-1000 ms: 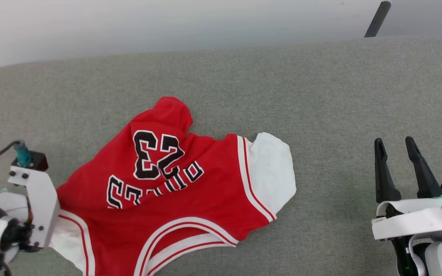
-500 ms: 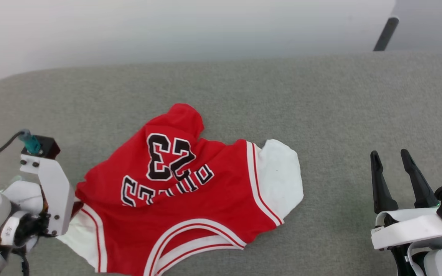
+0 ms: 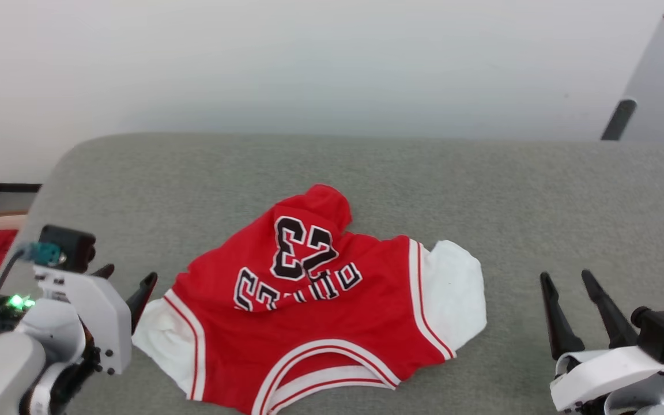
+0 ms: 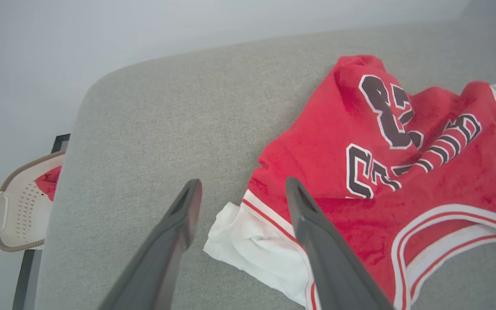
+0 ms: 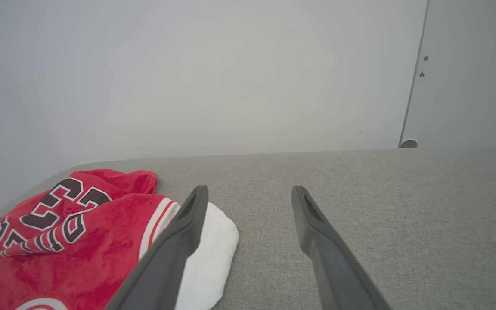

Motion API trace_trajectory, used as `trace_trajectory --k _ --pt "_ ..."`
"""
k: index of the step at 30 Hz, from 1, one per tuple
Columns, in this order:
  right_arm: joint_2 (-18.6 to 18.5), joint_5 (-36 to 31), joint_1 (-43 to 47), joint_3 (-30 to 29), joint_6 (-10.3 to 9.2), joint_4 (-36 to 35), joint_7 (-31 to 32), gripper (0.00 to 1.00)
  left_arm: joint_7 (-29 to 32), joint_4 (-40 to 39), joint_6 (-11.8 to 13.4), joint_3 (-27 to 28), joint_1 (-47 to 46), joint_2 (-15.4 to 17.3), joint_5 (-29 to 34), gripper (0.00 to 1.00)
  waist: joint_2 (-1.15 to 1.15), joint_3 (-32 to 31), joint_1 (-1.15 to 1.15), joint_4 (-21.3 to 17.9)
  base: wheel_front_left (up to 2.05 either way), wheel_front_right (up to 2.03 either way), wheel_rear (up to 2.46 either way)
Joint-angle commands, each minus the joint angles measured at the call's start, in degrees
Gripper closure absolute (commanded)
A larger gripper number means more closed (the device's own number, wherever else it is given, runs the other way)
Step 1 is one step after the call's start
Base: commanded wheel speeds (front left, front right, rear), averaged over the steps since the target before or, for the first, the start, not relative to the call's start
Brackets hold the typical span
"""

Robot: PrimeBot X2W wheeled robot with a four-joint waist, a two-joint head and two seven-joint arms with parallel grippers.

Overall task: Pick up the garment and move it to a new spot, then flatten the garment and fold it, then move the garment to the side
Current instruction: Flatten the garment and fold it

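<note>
The garment (image 3: 332,323) is laid crumpled on the grey surface (image 3: 482,184). The left gripper (image 3: 127,278) is seen with fingers parted, nothing grasped, just beside the white sleeve (image 3: 162,337), perhaps touching it. The right gripper (image 3: 566,278) is likewise parted and empty, well apart.

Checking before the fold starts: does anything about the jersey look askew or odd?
Yes. The jersey lies crumpled and skewed on the grey surface: its far part with the "23" is bunched into a hump over the lettering. The left gripper and right gripper are open, holding nothing.
</note>
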Motion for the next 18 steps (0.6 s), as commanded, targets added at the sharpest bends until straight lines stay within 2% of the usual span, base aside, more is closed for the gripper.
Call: trace_trajectory --k 1,18 --pt "-0.22 0.25 0.79 0.07 0.02 0.34 0.62 0.00 -2.95 -0.08 0.19 0.76 1.39 -0.83 0.37 0.00 0.00 -1.80 0.00 2.19 0.00 0.00 0.00" --pt "-1.55 1.50 1.27 -0.79 0.02 1.81 9.04 0.00 -30.05 1.04 2.26 5.80 12.38 -6.22 3.04 0.00 0.00 -2.93 0.00 7.11 0.00 0.00 0.00"
